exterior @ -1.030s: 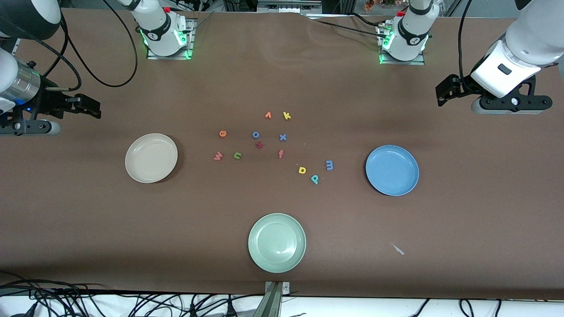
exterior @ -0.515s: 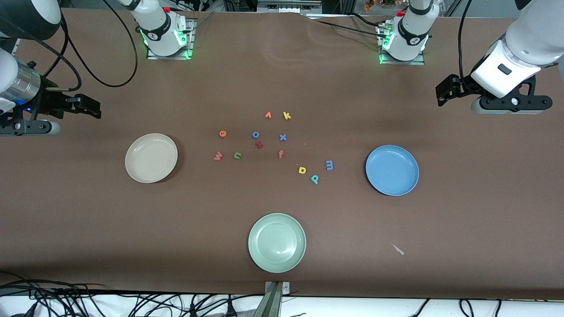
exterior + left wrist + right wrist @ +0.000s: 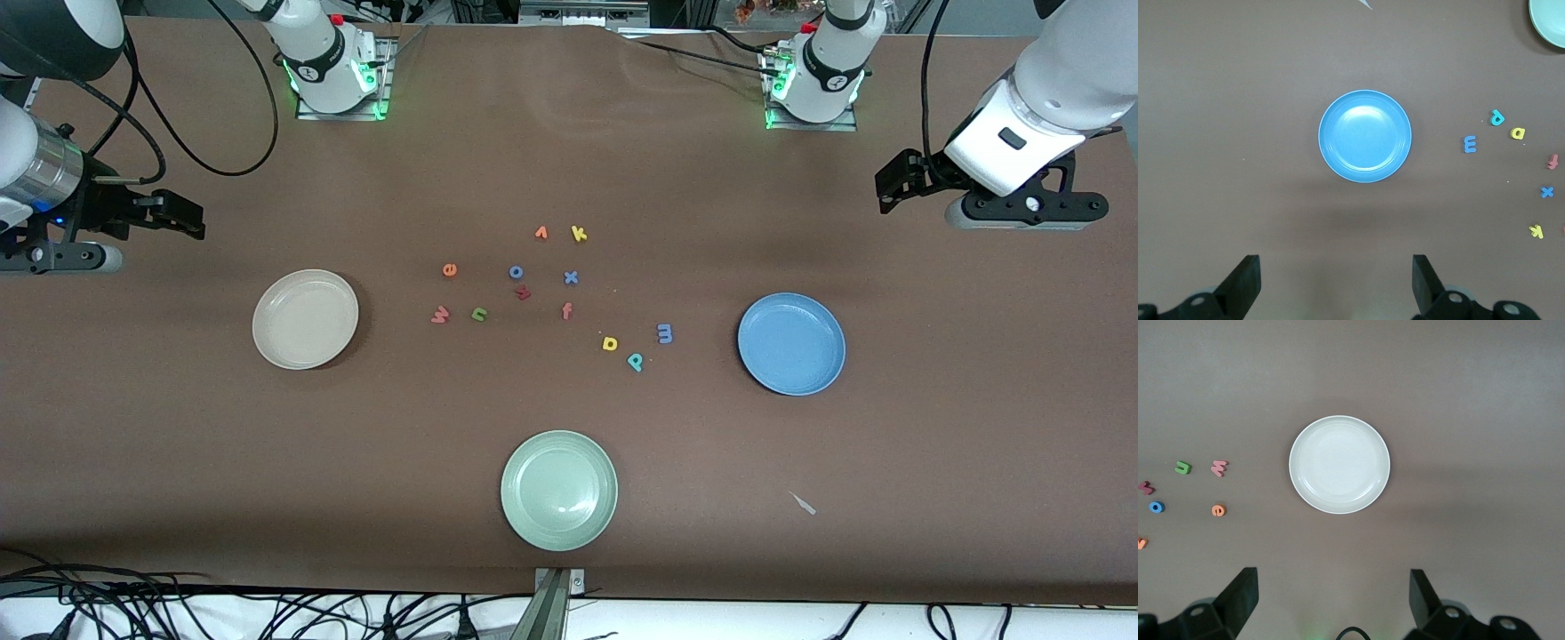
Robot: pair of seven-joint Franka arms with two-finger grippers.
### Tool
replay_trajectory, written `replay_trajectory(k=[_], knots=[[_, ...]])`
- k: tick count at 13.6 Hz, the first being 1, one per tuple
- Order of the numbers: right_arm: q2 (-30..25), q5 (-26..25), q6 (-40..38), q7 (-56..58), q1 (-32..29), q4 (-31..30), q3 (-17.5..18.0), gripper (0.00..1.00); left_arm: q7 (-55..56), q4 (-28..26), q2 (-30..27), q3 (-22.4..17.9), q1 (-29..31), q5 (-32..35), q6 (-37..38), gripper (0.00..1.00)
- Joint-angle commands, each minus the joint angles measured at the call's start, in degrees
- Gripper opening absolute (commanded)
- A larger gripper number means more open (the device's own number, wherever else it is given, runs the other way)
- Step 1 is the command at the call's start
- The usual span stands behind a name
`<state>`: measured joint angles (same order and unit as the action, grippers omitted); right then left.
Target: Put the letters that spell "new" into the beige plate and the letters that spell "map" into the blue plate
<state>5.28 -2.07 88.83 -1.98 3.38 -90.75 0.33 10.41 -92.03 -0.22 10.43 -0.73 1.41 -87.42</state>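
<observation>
Since the earlier frame neither tool has shifted; letters and plates stand as before. Both tools are spread and carry nothing; the left tool hangs over bare surface (image 3: 933,427) at the left arm's end, the right tool over bare surface at the right arm's end; the wrist views show each pair of fingers (image 3: 1245,280) (image 3: 1238,593) wide apart.

Step in hand, by judgement: the very start; no letter yet lies in the beige plate (image 3: 305,318) or the blue plate (image 3: 791,343), both bare.

Position: green n (image 3: 479,313), orange e (image 3: 450,270) and pinkish-red w (image 3: 439,314) lie flat in the scatter's part toward the beige plate; violet-blue m (image 3: 664,333), yellow a (image 3: 610,343) and teal p (image 3: 636,361) lie toward the blue plate, p nearest the front camera. Pale green plate (image 3: 558,490) and the other letters are not wanted.

Orientation: m lies turned on its side, its long axis running toward and away from the front camera; w lies tilted, its long axis roughly along the surface's length; p's stem slants; e, n and a are too compact to show a clear axis.

Next move, by judgement: each arm must reach inward and descend on one small flat letter, fingers set across its short width.
</observation>
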Motion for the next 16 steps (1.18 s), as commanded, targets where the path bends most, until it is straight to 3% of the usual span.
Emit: replay_trajectory(k=[1, 13, 16], knots=[[-0.45, -0.21, -0.15, 0.66, -0.04, -0.21, 0.28, 1.00, -0.39, 0.80, -0.13, 0.03, -0.06, -0.62, 1.11, 1.00], [-0.45, -0.21, -0.24, 0.58, -0.04, -0.21, 0.28, 1.00, -0.30, 0.89, -0.05, 0.21, -0.06, -0.62, 1.20, 1.00], [-0.45, -0.21, -0.15, 0.66, 0.05, -0.21, 0.28, 1.00, -1.18, 1.15, 0.82, 0.03, -0.06, -3.16, 1.11, 1.00]])
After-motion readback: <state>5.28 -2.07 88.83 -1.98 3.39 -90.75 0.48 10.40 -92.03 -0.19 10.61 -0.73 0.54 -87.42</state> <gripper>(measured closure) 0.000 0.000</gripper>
